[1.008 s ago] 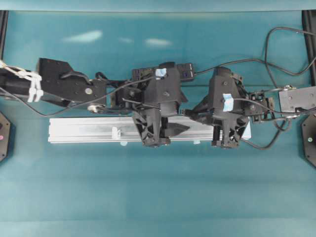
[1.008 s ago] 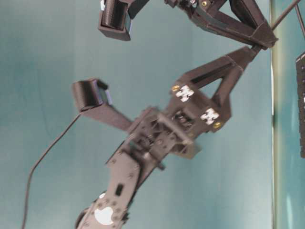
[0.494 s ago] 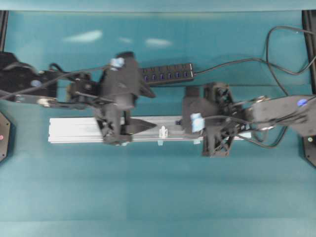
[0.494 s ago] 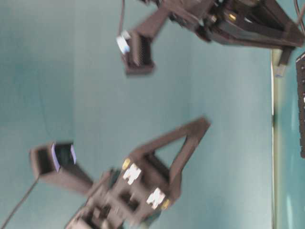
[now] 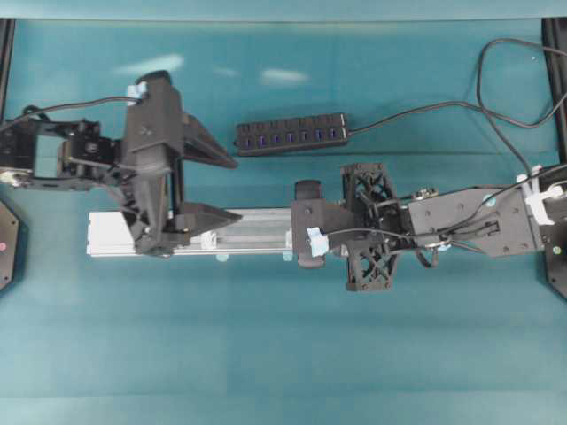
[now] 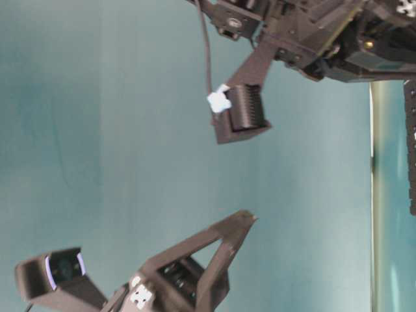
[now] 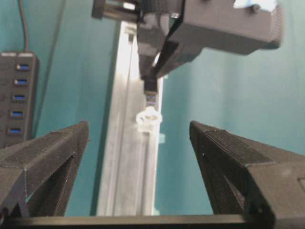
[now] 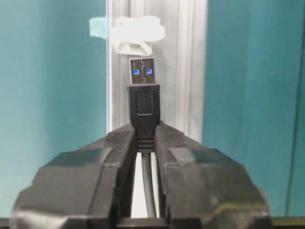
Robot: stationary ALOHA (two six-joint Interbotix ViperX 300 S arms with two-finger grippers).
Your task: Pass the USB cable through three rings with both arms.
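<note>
My right gripper (image 8: 144,132) is shut on the black USB plug (image 8: 144,102). The plug's metal tip points along the silver rail (image 8: 190,62) and stops just short of a white ring (image 8: 137,32). The cable (image 8: 148,191) runs back between the jaws. In the left wrist view the same ring (image 7: 149,118) stands between my open, empty left gripper (image 7: 139,129) and the plug (image 7: 151,93). Overhead, the left gripper (image 5: 236,188) is over the rail's left part, near another ring (image 5: 209,239). The right arm (image 5: 461,221) lies along the rail and hides the third ring.
A black multi-port hub (image 5: 292,135) lies behind the rail, and its own cable (image 5: 425,111) loops to the back right. Pale blue tabs (image 5: 287,257) stick out of the rail's front edge. The rail's left end (image 5: 99,235) is bare.
Both arms have shifted left. The left gripper drew back to the rail's left part. The right arm swung flat along the rail, carrying the plug up to the middle ring.
</note>
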